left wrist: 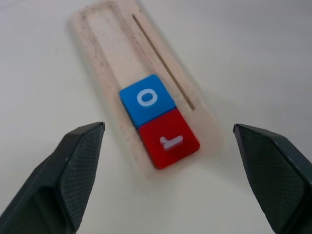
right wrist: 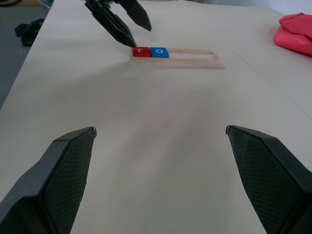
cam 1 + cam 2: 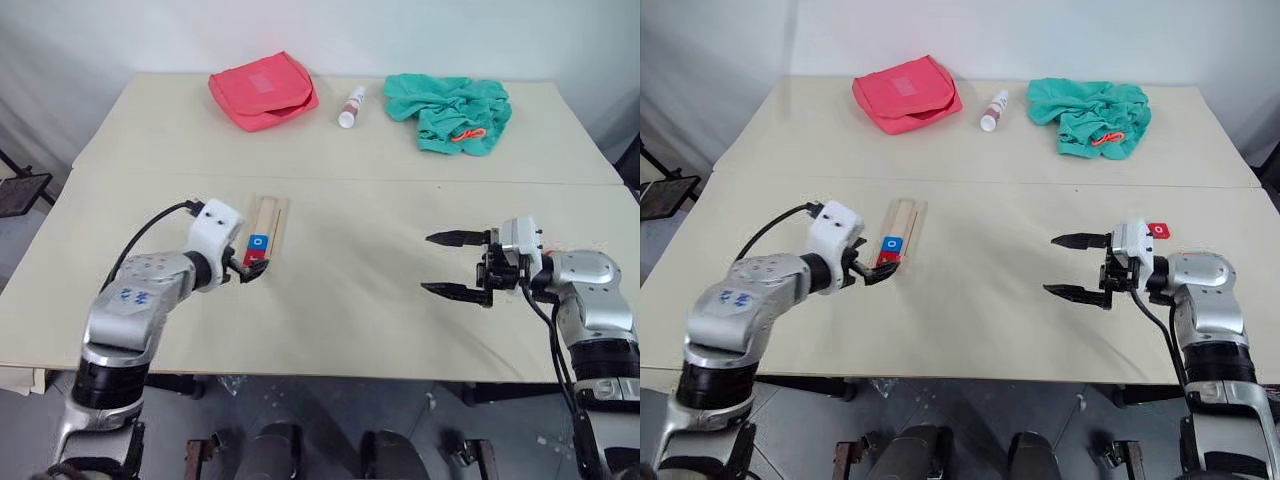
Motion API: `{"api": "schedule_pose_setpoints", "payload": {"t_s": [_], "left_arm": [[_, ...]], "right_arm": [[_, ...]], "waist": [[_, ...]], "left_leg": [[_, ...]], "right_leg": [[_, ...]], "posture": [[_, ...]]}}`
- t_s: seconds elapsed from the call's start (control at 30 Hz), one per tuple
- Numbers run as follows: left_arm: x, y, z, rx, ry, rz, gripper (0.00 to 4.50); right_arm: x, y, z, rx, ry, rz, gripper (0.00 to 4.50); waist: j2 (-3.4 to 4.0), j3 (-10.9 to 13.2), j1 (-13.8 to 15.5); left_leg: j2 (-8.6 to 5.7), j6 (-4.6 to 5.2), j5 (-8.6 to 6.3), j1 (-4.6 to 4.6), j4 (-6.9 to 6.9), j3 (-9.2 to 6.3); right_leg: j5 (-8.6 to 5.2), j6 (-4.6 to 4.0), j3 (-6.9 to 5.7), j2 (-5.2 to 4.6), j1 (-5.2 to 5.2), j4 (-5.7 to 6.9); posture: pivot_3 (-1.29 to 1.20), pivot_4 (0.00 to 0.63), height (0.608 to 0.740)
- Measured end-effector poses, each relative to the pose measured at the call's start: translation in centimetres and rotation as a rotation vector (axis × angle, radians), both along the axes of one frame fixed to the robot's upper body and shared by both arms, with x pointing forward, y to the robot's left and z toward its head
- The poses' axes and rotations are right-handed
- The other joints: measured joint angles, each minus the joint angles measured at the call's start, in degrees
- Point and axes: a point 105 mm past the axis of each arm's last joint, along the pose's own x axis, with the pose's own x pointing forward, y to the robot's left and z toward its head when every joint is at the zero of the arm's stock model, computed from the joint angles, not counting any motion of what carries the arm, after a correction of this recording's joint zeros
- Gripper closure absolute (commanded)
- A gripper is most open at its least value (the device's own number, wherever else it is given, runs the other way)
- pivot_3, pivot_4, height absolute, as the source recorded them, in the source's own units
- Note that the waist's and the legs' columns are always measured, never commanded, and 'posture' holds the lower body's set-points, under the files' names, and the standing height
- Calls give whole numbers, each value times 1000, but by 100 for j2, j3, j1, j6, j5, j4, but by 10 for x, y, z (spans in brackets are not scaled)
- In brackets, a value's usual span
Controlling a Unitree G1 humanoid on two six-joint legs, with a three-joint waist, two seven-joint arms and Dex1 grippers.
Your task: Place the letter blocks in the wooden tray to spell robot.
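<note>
The left claw [image 1: 168, 170] hangs with its fingers spread apart and empty, just above the near end of the wooden tray [image 1: 105, 48]. In the tray's slot the red r block [image 1: 168, 138] sits at that near end, touching the blue o block [image 1: 146, 100] beyond it; the rest of the slot is bare. The right claw [image 3: 445, 264] hovers well apart over the surface [image 3: 350, 300], fingers spread and empty. Another red block [image 3: 1158, 231] lies just beyond it. Farther back lie a pink pouch [image 3: 263, 90], a small bottle [image 3: 351, 106] and a green cloth [image 3: 450, 112].
</note>
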Motion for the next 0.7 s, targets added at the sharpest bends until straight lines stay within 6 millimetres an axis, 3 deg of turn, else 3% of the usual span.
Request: {"api": "schedule_pose_setpoints", "payload": {"t_s": [0.13,0.37,0.7], "left_arm": [[4,-10,-3,-49,47,102,14],[4,-31,0,-84,83,132,14],[6,-20,3,-51,92,252,14]], "right_arm": [[1,-1,-2,-9,9,6,0],[2,-2,-2,-7,14,5,0],[2,-2,-2,-8,13,5,0]], "waist": [[-1,1,6],[-2,1,4],[-3,2,12]], "left_leg": [[-1,0,0,-8,1,-5],[-1,0,0,-9,1,-2],[-1,-1,0,-11,1,-3]], "right_leg": [[0,0,-2,1,-3,-2],[0,0,-1,2,-2,-8],[0,0,0,2,-2,-11]], "posture": [[0,150,740],[0,150,740],[0,150,740]]}}
